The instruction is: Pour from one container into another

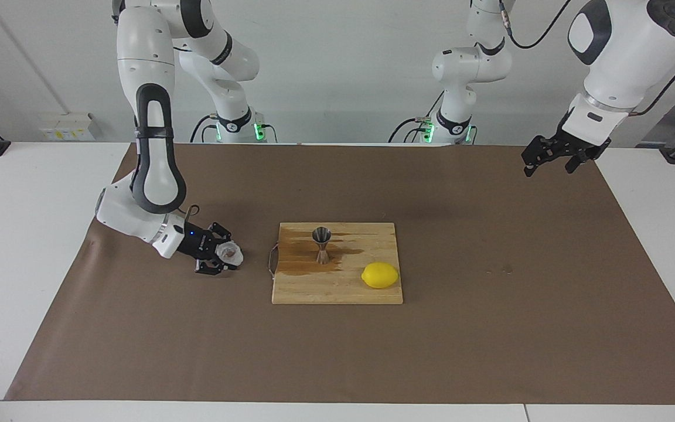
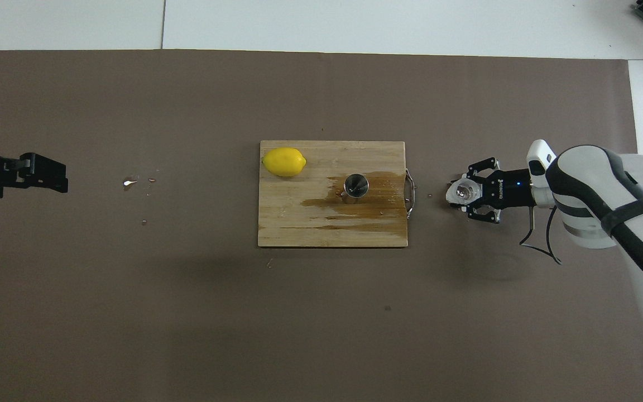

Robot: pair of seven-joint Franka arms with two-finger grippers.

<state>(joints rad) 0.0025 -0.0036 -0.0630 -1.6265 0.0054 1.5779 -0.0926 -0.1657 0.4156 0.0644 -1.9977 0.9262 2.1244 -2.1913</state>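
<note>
Paper [image 1: 490, 328] brown, covers white table [image 1: 21, 234]; board [image 1: 337, 290] wet-stained.

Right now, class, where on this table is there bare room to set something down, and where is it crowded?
Bare paper lies farther from the robots than the board, and between the board and the left gripper. On the board, free wood lies farther out than the lemon and jigger. Crowded: between the board's handle and the cup, gripped by the right gripper.
</note>
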